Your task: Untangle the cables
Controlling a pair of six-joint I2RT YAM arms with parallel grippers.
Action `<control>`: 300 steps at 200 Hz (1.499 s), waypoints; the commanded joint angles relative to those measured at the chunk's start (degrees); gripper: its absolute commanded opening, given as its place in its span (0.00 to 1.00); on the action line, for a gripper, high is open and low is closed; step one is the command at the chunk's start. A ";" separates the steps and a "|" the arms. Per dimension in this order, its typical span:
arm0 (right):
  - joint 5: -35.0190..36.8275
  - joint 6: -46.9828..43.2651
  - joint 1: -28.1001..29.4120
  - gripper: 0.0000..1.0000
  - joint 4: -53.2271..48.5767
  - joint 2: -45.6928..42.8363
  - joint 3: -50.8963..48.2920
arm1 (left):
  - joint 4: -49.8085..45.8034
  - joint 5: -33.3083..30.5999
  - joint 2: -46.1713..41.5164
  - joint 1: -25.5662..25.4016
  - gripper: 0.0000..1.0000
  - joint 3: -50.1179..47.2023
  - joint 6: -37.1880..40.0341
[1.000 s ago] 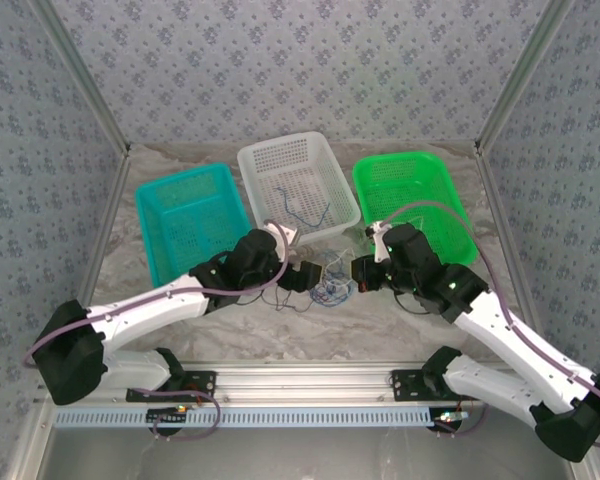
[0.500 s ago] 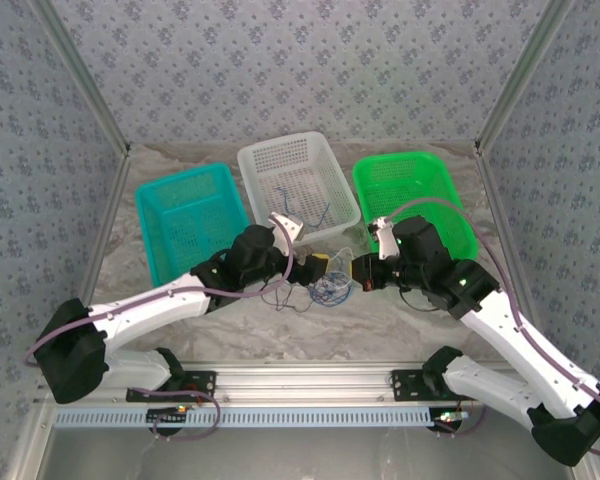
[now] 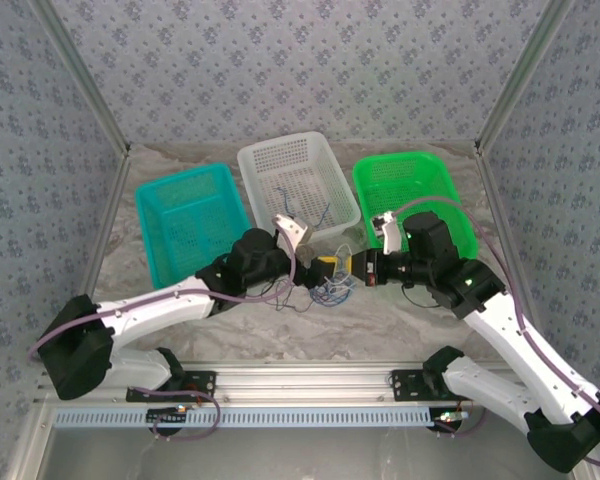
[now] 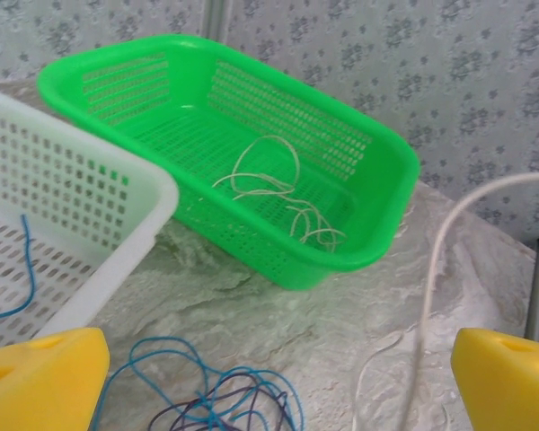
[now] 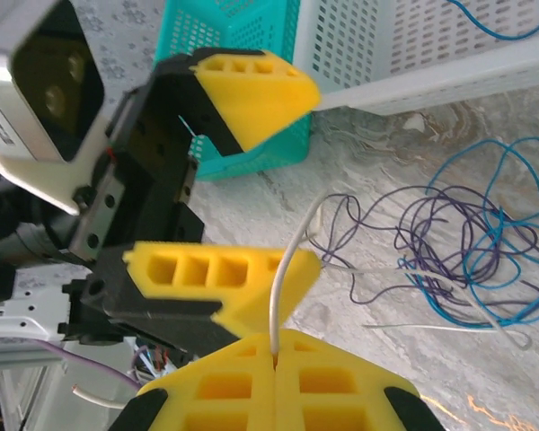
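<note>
A tangle of blue and purple cables (image 3: pixel 330 293) lies on the table between my two grippers, and it shows again in the right wrist view (image 5: pixel 449 238) and the left wrist view (image 4: pixel 211 395). My right gripper (image 5: pixel 277 343) is shut on a white cable (image 5: pixel 283 278) that rises from its closed fingertips toward the tangle. My left gripper (image 4: pixel 274 386) stands open just over the tangle, its yellow fingers (image 5: pixel 217 277) wide apart. The white cable (image 4: pixel 428 278) passes between them, near the right one. From above, the left gripper (image 3: pixel 327 268) and right gripper (image 3: pixel 364 270) almost face each other.
Three baskets stand behind: a teal basket (image 3: pixel 180 180), a white basket (image 3: pixel 280 148) holding a blue cable (image 3: pixel 305 212), and a green basket (image 4: pixel 359 256) holding white cables (image 4: pixel 269 184). Bare table lies in front of the tangle.
My left gripper has moved right, toward the right gripper and over the tangle. The right gripper has risen a little, still shut on the white cable.
</note>
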 commanded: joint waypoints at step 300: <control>-16.68 10.77 -10.41 0.00 10.30 -6.85 3.71 | 15.61 5.74 17.28 -1.83 0.64 0.17 -4.07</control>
